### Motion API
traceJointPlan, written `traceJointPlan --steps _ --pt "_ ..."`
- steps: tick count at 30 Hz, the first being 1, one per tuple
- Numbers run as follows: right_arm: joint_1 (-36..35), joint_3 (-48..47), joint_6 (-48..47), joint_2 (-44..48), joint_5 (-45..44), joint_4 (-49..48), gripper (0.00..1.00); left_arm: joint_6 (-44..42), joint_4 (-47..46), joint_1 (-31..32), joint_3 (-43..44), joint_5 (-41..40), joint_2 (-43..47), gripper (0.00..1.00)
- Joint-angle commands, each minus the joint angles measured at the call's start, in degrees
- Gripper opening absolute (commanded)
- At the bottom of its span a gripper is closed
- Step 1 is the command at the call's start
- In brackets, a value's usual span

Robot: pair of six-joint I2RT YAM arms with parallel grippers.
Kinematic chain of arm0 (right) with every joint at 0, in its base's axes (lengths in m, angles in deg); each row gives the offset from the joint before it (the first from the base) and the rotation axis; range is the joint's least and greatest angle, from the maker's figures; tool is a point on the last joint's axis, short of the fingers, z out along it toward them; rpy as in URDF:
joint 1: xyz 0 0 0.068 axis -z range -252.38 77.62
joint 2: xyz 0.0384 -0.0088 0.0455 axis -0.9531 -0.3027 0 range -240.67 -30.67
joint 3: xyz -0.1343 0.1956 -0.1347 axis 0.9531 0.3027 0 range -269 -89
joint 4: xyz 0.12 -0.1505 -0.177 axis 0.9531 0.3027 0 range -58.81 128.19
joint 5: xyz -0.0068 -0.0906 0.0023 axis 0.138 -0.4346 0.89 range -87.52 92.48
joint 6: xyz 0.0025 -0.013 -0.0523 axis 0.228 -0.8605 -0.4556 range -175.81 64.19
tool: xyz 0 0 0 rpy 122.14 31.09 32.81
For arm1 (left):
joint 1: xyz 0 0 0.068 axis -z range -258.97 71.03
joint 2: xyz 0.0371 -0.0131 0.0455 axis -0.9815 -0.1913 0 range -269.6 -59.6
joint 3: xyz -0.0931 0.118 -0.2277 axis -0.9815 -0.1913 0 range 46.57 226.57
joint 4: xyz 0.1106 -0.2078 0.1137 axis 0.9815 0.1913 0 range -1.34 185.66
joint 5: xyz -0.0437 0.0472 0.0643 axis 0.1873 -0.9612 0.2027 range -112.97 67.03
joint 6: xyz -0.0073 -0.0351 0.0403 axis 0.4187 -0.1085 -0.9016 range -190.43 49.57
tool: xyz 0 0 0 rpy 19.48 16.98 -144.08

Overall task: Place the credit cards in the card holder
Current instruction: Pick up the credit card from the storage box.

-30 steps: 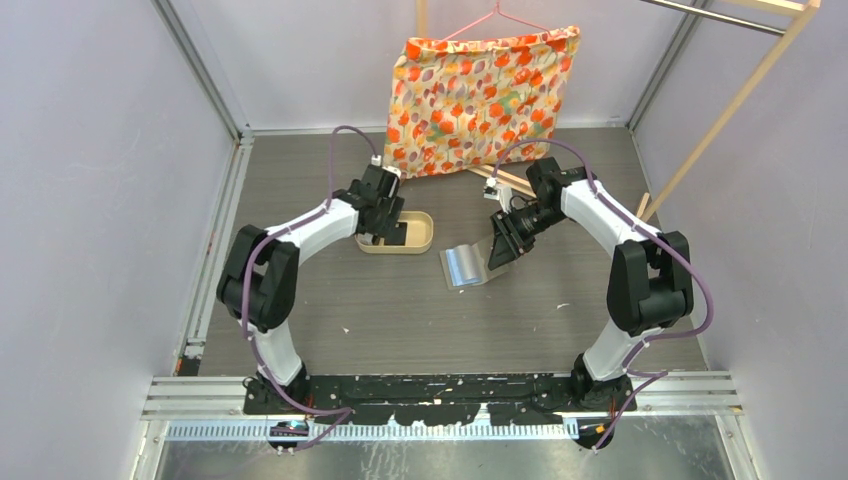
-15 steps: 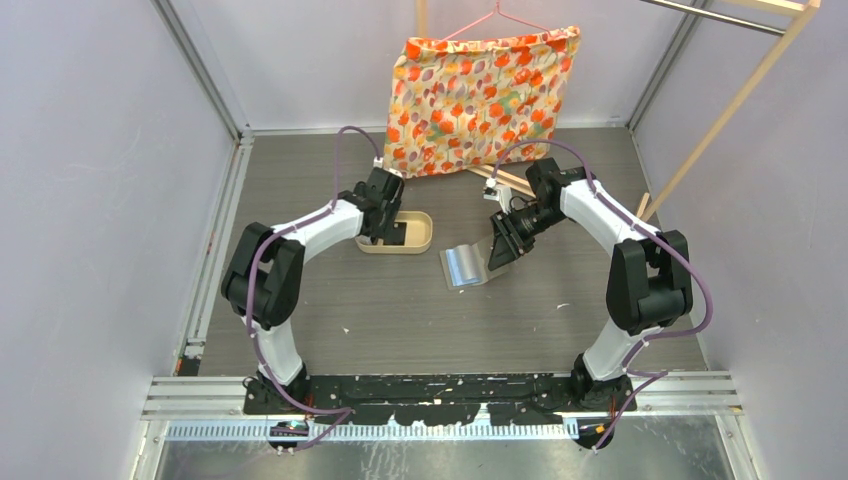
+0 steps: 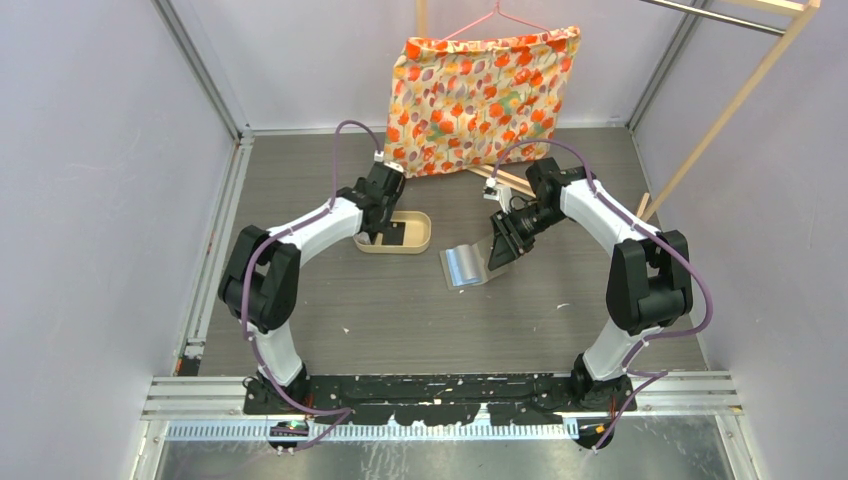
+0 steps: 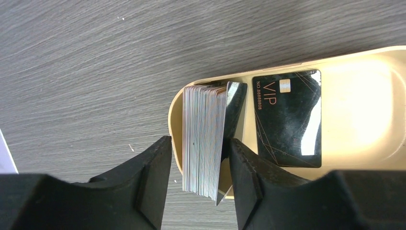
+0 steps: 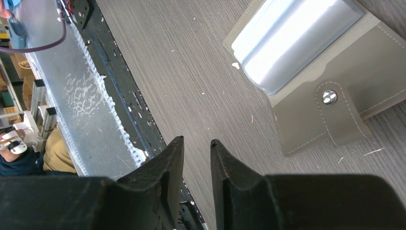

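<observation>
As seen from above, two arms reaching across a grey wood-grain table (image 3: pixel 330 300); behind them, a floral cloth (image 3: pixel 480 95) on a pink hanger (image 3: pixel 497 18). Toward the left, a tan oval tray (image 4: pixel 364 52); down at its near end, the left gripper (image 4: pixel 197 139), jaws apart and straddling a stack of cards (image 4: pixel 203 115) standing on edge inside the tray; one finger (image 4: pixel 148 177) outside the tray wall, with a visible gap to the stack; the other inside the tray, just beside or touching a dark leaning card (image 4: pixel 235 103) propped against the stack, cannot tell which; not clamped. Next to the stack, flat on the tray floor, a black VIP card (image 4: pixel 287 117). Right of the tray and apart from it, lying open on the table, the grey holder (image 5: pixel 297 124), with pale blue-white clear pockets (image 5: pixel 292 38) and a snap tab (image 5: pixel 335 120). Near the holder's edge, over bare table, the right gripper (image 5: pixel 197 140), jaws only a narrow slit apart, gripping nothing.
</observation>
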Motion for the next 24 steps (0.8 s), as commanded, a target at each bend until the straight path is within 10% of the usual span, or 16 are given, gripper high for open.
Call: traceJointPlan --steps 1,24 --pt "0.01 -2.32 -1.24 0.26 1.43 1.10 0.32 0.49 0.47 0.43 2.34 -0.71 1.62 0.46" --pt "-0.06 -2.62 -1.77 -0.27 1.34 1.78 0.32 1.73 2.20 0.52 3.65 2.83 0.91 0.00"
